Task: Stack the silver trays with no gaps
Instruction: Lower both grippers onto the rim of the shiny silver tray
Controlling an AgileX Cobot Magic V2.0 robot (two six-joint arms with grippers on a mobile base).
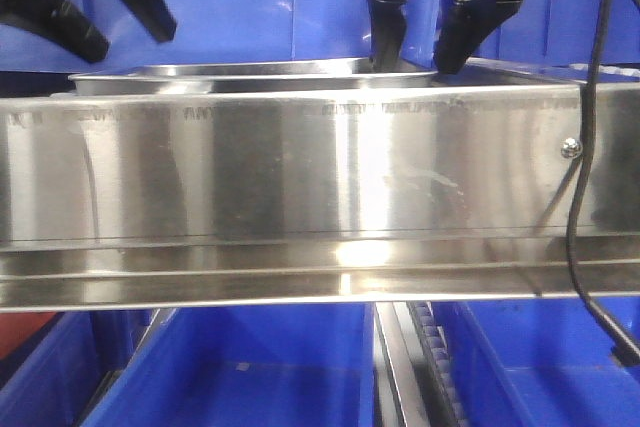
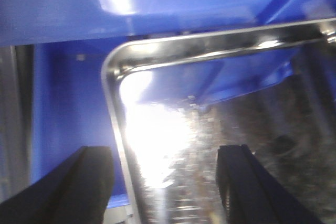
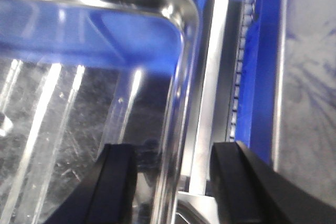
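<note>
The silver tray [image 1: 250, 74] sits at the back, just behind the big steel rail [image 1: 300, 167], w/ only its rim and top edge peeking over. Can't see what it rests on, and can't tell if it's one tray or more. The left claw [image 1: 133, 42] hangs up in the air over the tray's left end, not touching it, and its two black fingers are wide apart, so it's open and holds nothing. In the left wrist view the tray's rounded corner [image 2: 113, 61] is in front, and the left rim runs between the two fingers [image 2: 89, 182]: one is over the blue outside, the other over the shiny inside. It's blurry there. The right claw [image 1: 415, 65] is low, w/ its tips down at the tray's rim near the right end. In the right wrist view the right rim [image 3: 181, 77] goes btwn its fingers [image 3: 118, 182], one inside the tray and one outside. There's a gap on both sides, so this claw is open too and isn't pinching the rim. The rail has a small screw [image 1: 571, 147] on the right, and a black cable [image 1: 580, 197] hangs down in front of it. Blue bins [image 1: 250, 367] sit below the rail, and there's more blue plastic behind the tray.
</note>
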